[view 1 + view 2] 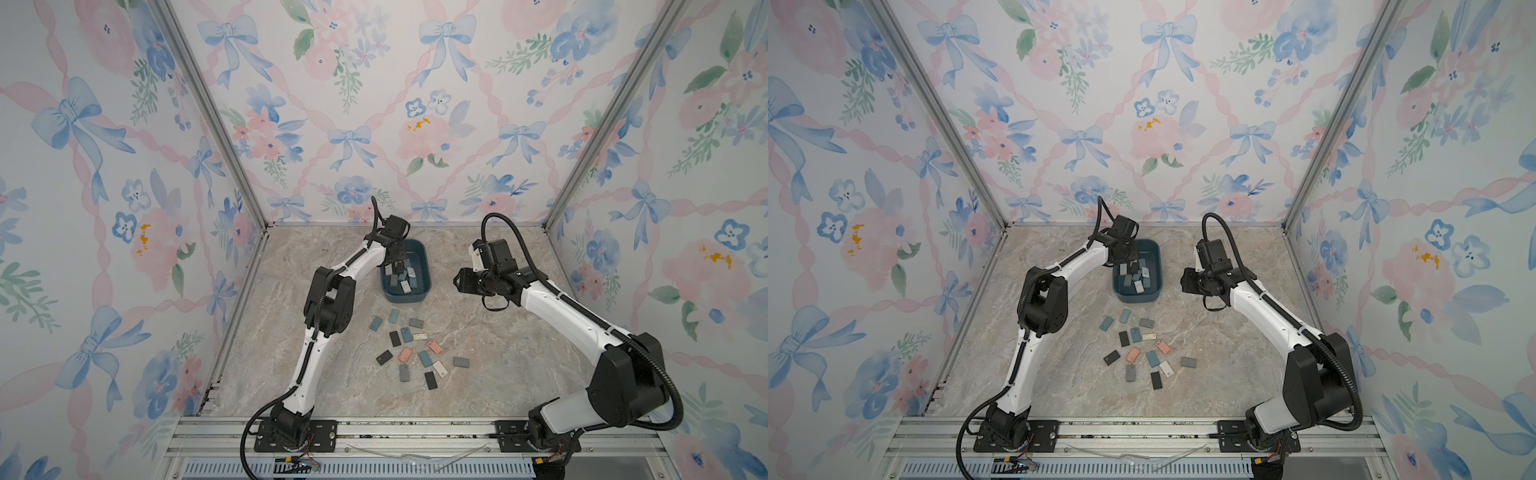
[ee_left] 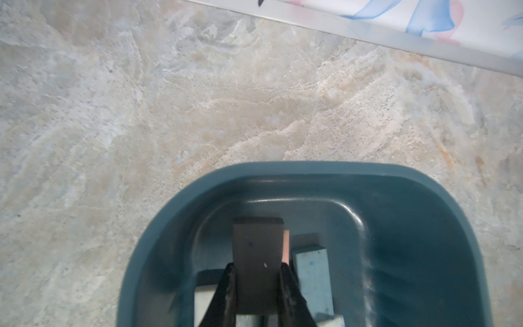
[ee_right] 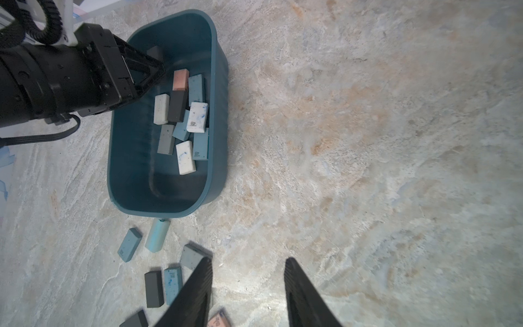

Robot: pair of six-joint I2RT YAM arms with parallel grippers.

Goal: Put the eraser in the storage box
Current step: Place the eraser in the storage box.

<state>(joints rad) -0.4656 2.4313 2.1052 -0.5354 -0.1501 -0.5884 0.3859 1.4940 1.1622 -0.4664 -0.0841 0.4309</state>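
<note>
The left claw (image 2: 257,267) grips a dark eraser (image 2: 256,246) over the storage box (image 2: 175,198), near the far edge of the desk (image 1: 498,374). The right claw (image 3: 249,262) hovers beside the box, part-open and empty.

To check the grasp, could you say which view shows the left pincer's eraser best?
The left wrist view: the dark eraser sits close up, clamped by the left pincer over the box. The right wrist view shows only its corner; both top views show it too small to judge.
</note>
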